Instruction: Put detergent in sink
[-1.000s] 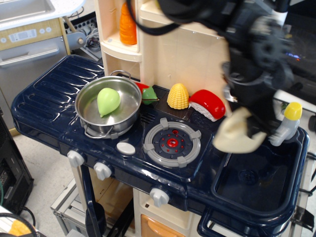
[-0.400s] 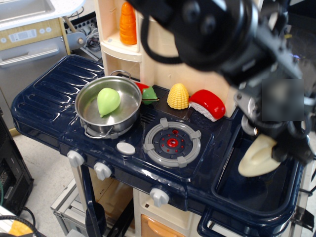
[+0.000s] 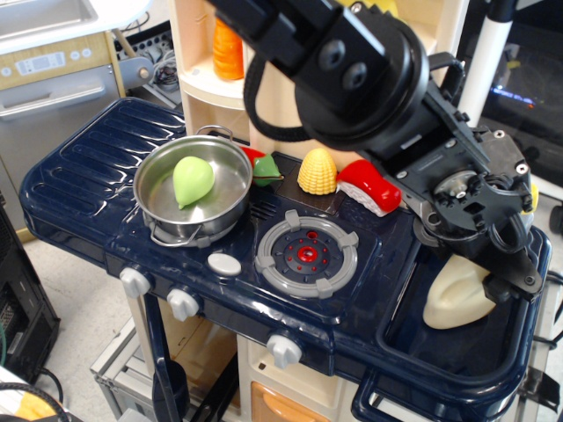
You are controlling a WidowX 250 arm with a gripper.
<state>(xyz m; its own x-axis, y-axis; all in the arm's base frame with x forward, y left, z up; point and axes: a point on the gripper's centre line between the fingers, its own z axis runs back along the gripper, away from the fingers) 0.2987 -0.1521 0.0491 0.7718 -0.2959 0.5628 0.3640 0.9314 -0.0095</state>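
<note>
Looking through the only view we have, we find the detergent [image 3: 457,294] down inside the sink [image 3: 457,374], a cream-white jug near the middle of the basin with its lower end near the floor. Our gripper [image 3: 494,280] is at its upper right side, and the jaws appear closed around the jug there, though the arm's black body hides the fingertips, so we cannot be sure how firm the hold is.

We judge the jug to be a hollow plastic toy: light, stiff and smooth, unlikely to break if it drops the little way left, but slick enough to pivot or slip in a narrow pinch. The sides would be the natural holds; one end is hidden from us now, and only the rounded belly shows.

The sink is a deep dark navy basin with rounded corners and glossy walls, so we expect the jug to slide and settle rather than stand. Nothing else shows in the visible part of the basin.

Elsewhere on the toy kitchen counter [image 3: 79,189], well apart from the sink, sit a steel pot [image 3: 193,189] holding a green fruit [image 3: 193,180], a corn cob [image 3: 318,170], a red-and-white piece [image 3: 369,185] and the grey burner [image 3: 306,254]. An orange item [image 3: 228,46] stands on the shelf behind.
</note>
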